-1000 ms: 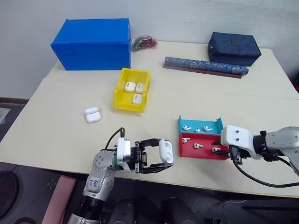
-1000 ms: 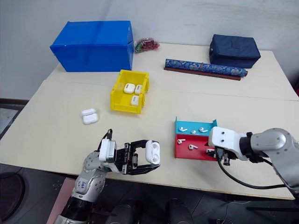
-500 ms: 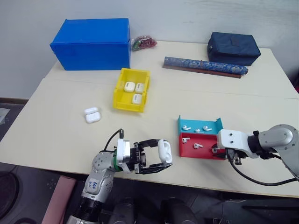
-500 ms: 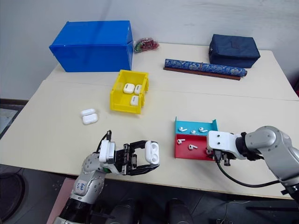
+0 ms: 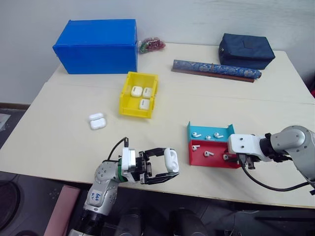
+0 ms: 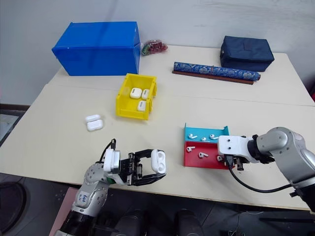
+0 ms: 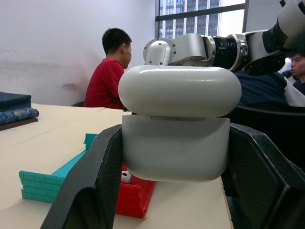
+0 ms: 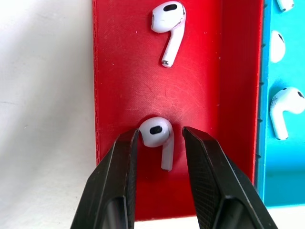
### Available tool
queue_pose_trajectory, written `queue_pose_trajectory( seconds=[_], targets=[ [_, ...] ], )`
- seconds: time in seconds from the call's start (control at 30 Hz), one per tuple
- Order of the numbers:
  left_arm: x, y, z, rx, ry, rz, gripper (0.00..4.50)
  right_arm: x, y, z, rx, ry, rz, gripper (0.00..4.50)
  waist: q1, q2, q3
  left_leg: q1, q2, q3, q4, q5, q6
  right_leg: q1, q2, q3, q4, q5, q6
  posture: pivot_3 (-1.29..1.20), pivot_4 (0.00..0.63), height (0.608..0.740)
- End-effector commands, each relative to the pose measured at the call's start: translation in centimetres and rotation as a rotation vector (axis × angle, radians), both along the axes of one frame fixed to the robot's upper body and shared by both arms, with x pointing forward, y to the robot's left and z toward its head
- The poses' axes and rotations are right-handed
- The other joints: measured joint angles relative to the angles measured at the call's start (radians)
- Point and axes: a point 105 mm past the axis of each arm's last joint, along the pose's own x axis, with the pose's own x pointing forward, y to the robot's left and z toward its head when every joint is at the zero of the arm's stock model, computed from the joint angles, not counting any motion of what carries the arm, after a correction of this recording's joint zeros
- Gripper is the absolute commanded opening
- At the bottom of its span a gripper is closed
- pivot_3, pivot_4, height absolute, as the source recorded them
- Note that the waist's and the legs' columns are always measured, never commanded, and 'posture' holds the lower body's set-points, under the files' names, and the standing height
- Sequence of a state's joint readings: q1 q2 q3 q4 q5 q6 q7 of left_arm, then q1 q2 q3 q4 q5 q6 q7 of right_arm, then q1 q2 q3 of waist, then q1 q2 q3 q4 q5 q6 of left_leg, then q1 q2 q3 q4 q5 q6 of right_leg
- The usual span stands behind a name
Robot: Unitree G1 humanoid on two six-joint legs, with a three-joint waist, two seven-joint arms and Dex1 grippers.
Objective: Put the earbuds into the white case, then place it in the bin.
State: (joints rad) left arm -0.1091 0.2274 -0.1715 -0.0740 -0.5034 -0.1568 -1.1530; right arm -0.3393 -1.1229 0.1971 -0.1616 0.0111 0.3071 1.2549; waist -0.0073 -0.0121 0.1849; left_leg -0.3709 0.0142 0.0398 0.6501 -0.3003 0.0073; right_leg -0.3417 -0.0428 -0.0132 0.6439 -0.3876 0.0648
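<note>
My left gripper (image 5: 169,167) is shut on the white case (image 5: 171,158) and holds it above the table's near edge. The lid sits open in the left wrist view, where the case (image 7: 176,138) rests between the black fingers (image 7: 90,191). My right gripper (image 8: 160,132) is open, low over the red tray (image 8: 209,71). Its fingers straddle one of the earbuds (image 8: 153,132), which lies on the tray. A second earbud (image 8: 167,16) lies further along the tray. The yellow bin (image 5: 127,98) stands mid-table with three white cases (image 5: 137,91) in it.
A teal tray (image 5: 197,132) with more earbuds adjoins the red one. One open white case lies left of the bin. A large blue box (image 5: 96,45), a dark bag (image 5: 246,50) and a patterned roll (image 5: 216,70) line the back. A person in red (image 7: 107,81) sits beyond the table.
My right wrist has turned and the arm has folded inward over the red tray. The left gripper has kept still with the case.
</note>
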Motion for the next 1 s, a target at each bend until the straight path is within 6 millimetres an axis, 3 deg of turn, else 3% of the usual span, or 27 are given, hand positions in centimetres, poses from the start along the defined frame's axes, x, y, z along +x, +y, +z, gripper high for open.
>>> queue_pose_trajectory(
  seconds=[0.03,0.6,0.73,0.9,1.0],
  targets=[
    [-0.4,0.2,0.8,-0.015,-0.053,0.008,2.81,0.1,0.3,0.2,-0.014,0.003,0.015,1.46,0.0,0.0,0.0,0.0,0.0,0.0,0.0,0.0,0.0,0.0,0.0,0.0,0.0,0.0,0.0,0.0,0.15,0.74],
    [-0.4,0.3,0.8,-0.003,-0.059,0.021,2.81,0.0,0.3,-0.4,-0.025,0.033,0.008,1.46,0.0,0.0,0.0,0.0,0.0,0.0,0.0,0.0,0.0,0.0,0.0,0.0,0.0,0.0,0.0,0.0,0.15,0.74],
    [-0.3,0.4,0.8,-0.001,-0.062,0.021,2.81,-0.1,0.2,-0.5,-0.029,0.041,0.007,0.51,0.0,0.0,0.0,0.0,0.0,0.0,0.0,0.0,0.0,0.0,0.0,0.0,0.0,0.0,0.0,0.0,0.15,0.74],
    [-0.2,0.5,1.1,-0.009,-0.071,0.019,2.81,0.2,0.1,-0.1,-0.016,0.024,0.005,0.43,0.0,0.0,0.0,0.0,0.0,0.0,0.0,0.0,0.0,0.0,0.0,0.0,0.0,0.0,0.0,0.0,0.15,0.74],
    [-0.1,0.2,1.8,-0.04,-0.082,-0.004,2.81,0.3,0.3,1.3,0.046,-0.004,-0.001,0.43,0.0,0.0,0.0,0.0,0.0,0.0,0.0,0.0,0.0,0.0,0.0,0.0,0.0,0.0,0.0,0.0,0.15,0.74]
  ],
)
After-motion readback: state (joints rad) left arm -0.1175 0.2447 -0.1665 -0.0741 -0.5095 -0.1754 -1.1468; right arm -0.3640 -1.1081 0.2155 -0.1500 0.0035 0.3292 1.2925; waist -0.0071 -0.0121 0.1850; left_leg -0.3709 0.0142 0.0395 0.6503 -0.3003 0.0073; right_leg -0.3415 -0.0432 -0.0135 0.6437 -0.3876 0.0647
